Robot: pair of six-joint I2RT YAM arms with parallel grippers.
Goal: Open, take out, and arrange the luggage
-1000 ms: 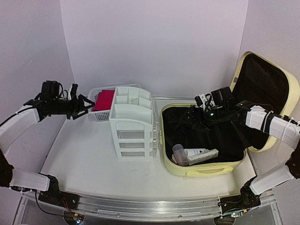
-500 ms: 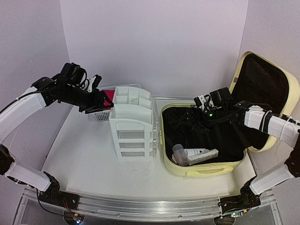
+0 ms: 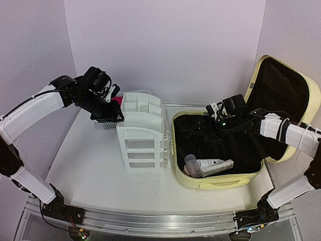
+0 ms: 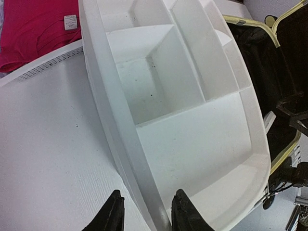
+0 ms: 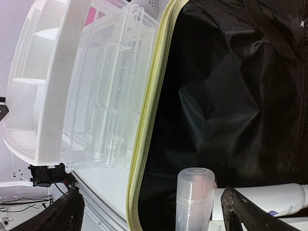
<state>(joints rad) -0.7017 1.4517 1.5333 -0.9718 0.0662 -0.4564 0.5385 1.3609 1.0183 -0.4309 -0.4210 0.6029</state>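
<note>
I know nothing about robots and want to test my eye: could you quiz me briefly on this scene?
1. True or false: the suitcase lid is open.
2. What lies in the basket? A red cloth; B shoes; C nothing.
3. Which gripper hangs over the suitcase's inside?
Key: 1 true; 2 A; 3 right gripper.

Top view looks down over the worktop [image 3: 90, 170]; both close wrist views share the drawer organizer [image 4: 192, 134] and luggage [image 5: 231, 96].
</note>
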